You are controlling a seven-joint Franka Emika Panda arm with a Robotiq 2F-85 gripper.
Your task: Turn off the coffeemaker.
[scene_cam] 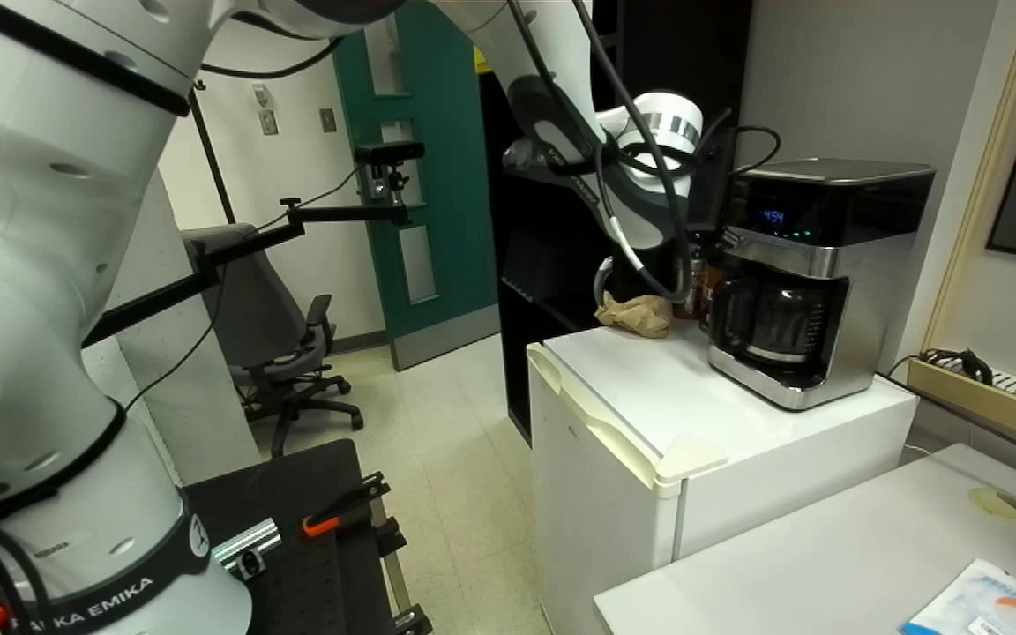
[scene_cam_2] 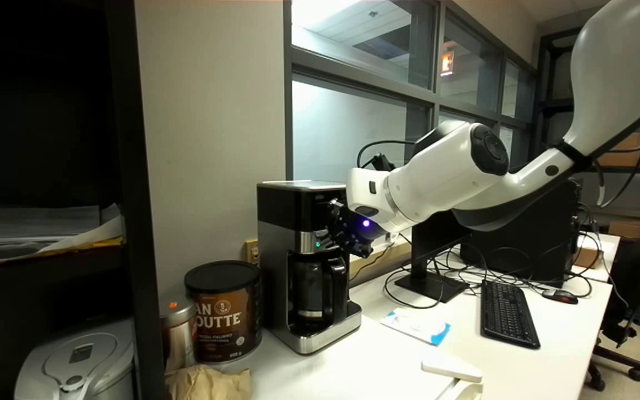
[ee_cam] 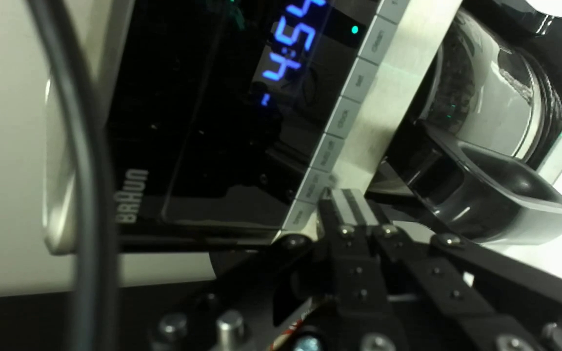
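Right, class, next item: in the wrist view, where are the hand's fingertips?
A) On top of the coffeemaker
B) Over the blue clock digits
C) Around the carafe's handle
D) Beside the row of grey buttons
D: the hand has its fingertips close together near the picture's lower end of the row of grey buttons, leaving the blue digits uncovered; whether they touch the buttons cannot be told.

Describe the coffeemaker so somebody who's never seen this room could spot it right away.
Start with the small white fridge beside the white desk. On its top, next to a brown coffee can, stands the boxy black and silver coffeemaker. Unlike the can and crumpled paper, it shows glowing blue digits and holds a glass pot.
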